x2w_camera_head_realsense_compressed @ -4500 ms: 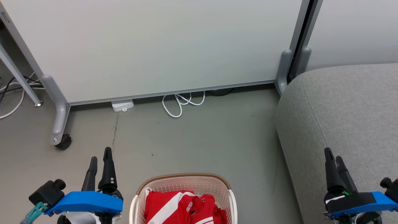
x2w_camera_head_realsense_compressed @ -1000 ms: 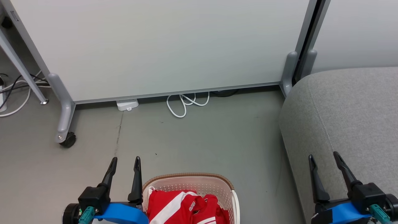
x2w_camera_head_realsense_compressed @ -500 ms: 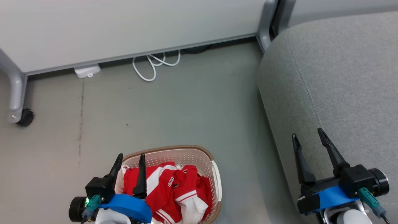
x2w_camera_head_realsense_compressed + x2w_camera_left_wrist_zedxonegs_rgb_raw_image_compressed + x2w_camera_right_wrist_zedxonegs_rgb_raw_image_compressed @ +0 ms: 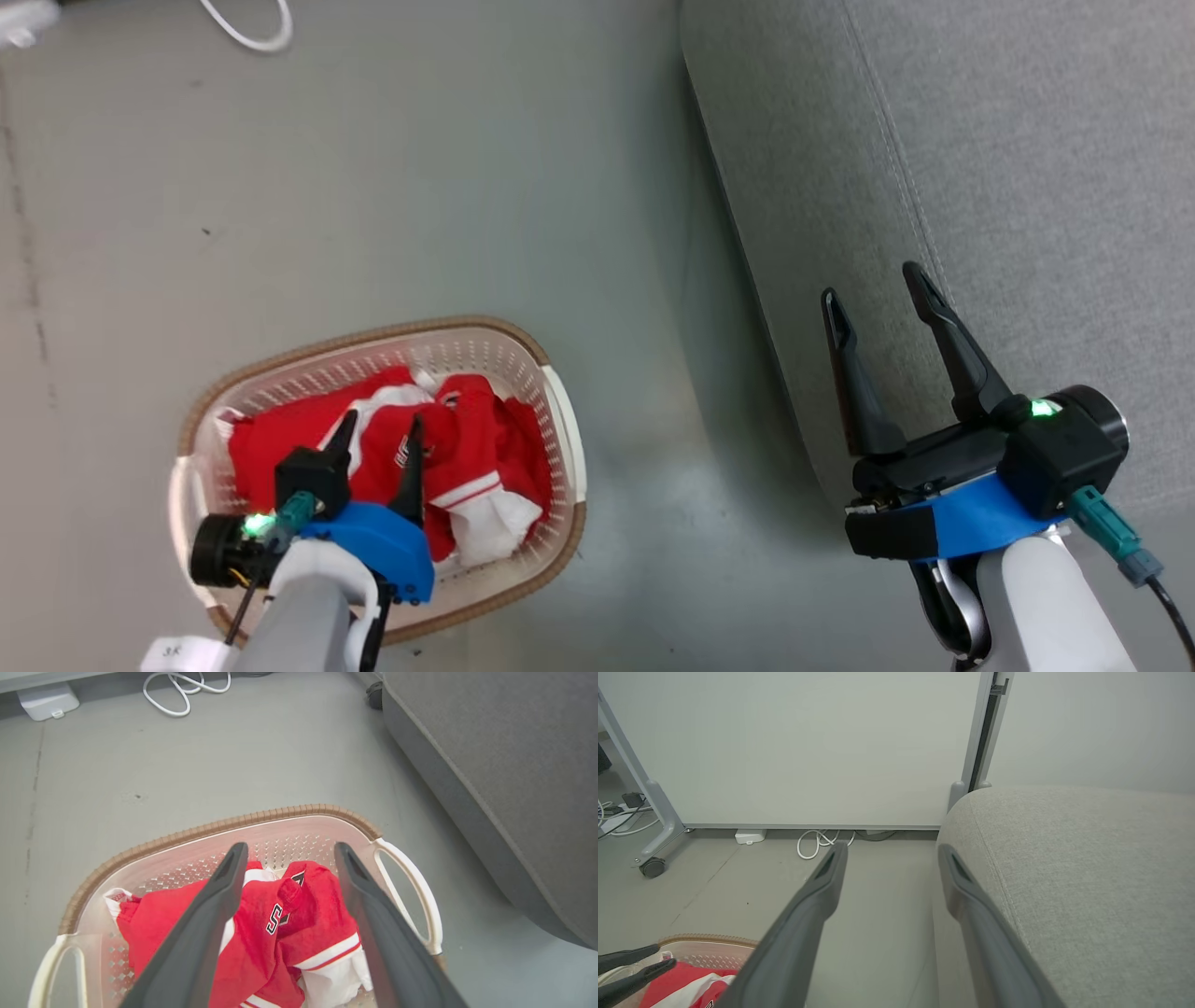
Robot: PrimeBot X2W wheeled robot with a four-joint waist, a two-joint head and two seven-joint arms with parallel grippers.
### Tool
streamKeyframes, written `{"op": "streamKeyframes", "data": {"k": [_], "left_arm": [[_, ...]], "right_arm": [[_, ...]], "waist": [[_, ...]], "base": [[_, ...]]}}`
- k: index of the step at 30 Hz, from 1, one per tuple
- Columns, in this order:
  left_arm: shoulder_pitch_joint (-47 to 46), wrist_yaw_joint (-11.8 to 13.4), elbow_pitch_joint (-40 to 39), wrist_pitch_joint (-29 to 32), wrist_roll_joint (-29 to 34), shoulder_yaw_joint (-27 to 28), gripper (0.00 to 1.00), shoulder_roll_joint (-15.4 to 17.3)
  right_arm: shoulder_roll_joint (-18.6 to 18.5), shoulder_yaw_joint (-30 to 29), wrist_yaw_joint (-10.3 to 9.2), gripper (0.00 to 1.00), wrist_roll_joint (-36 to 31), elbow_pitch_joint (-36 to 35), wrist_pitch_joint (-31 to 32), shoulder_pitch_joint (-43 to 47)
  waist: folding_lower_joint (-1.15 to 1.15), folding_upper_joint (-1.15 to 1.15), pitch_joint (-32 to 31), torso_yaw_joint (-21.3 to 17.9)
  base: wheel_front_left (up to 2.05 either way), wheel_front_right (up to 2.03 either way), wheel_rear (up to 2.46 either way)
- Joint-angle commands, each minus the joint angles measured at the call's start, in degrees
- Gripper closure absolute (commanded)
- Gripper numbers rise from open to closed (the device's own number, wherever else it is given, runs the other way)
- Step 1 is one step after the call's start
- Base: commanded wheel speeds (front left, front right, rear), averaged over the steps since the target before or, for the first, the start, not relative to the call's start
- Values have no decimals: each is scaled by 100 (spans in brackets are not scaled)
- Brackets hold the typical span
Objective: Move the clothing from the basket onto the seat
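Grey floor [image 4: 373,187], white cable [image 4: 824,837], perhaps an adapter [image 4: 46,701]

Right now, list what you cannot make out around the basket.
- Clothing: how many garments; bunched, and left gripper crosses it in left wrist view.
- Its print: folded over, unreadable.
- Basket: near rim, head view, behind the left gripper.
- Seat: cut off by head view's top and right edges.

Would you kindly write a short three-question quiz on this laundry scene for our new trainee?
1. Short answer: which gripper is at the edge of the seat?
2. Multiple choice: where does the clothing lie? A in the basket; B on the seat; C on the floor.
3. True or false: the left gripper is open above the clothing.
Key: 1 the right gripper; 2 A; 3 true.
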Motion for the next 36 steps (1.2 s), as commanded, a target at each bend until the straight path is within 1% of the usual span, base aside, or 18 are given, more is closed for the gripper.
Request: {"op": "streamKeyframes", "data": {"k": [1, 9, 13, 16, 19, 21, 28, 31, 32, 33, 34, 35, 36], "left_arm": [[-244, 55, 182, -11, 12, 41, 0, 71], [-781, 163, 986, 37, 13, 55, 0, 265], [-1027, 281, 1220, 49, 13, 92, 0, 423], [-1196, 445, 1365, 56, 9, 144, 0, 554], [-1319, 632, 1505, 79, 14, 196, 0, 678], [-1381, 712, 1582, 108, 15, 207, 0, 737], [-1526, 903, 1810, 173, -93, 278, 0, 884], [-1552, 924, 1846, 166, -123, 294, 0, 898], [-1563, 929, 1867, 164, -147, 301, 17, 903], [-1574, 928, 1881, 161, -167, 309, 48, 908], [-1586, 919, 1895, 156, -180, 316, 69, 908], [-1600, 905, 1902, 149, -200, 318, 93, 906], [-1609, 890, 1909, 141, -203, 316, 100, 902]], "right_arm": [[-8, 34, 3, 0, 92, -76, -28, -134], [-7, 130, 3, 0, 361, -306, -28, -305], [-6, 186, 3, 0, 516, -405, -29, -365], [-7, 259, 3, 0, 637, -439, -29, -362], [-7, 309, 3, 0, 749, -463, -29, -356], [-6, 321, 3, 0, 805, -474, -29, -355], [-7, 381, 3, 0, 942, -470, -29, -364], [-7, 388, 3, 0, 962, -480, -29, -363], [-7, 390, 3, 0, 976, -483, -29, -358], [-7, 388, 3, 0, 987, -482, -29, -353], [-7, 383, 3, 0, 991, -477, -29, -349], [-7, 373, 3, 0, 995, -471, -29, -347], [-7, 363, 3, 0, 994, -466, -29, -347]], "waist": [[-1, 0, 529, -319], [-1, 0, 1152, -605], [-1, 0, 1440, -723], [-1, 0, 1585, -826], [-1, 0, 1699, -926], [-1, 0, 1754, -976], [-1, 0, 1859, -1127], [-1, 0, 1866, -1150], [-1, 0, 1867, -1156], [-1, 0, 1868, -1159], [-1, 0, 1867, -1157], [-1, 0, 1866, -1152], [-1, 0, 1864, -1145]], "base": [[0, 0, 0], [0, 0, 0], [0, 0, 0], [0, 0, 0], [0, 0, 0], [0, 0, 0], [0, 0, 0], [0, 0, 0], [0, 0, 0], [0, 0, 0], [0, 0, 0], [0, 0, 0], [0, 0, 0]]}}
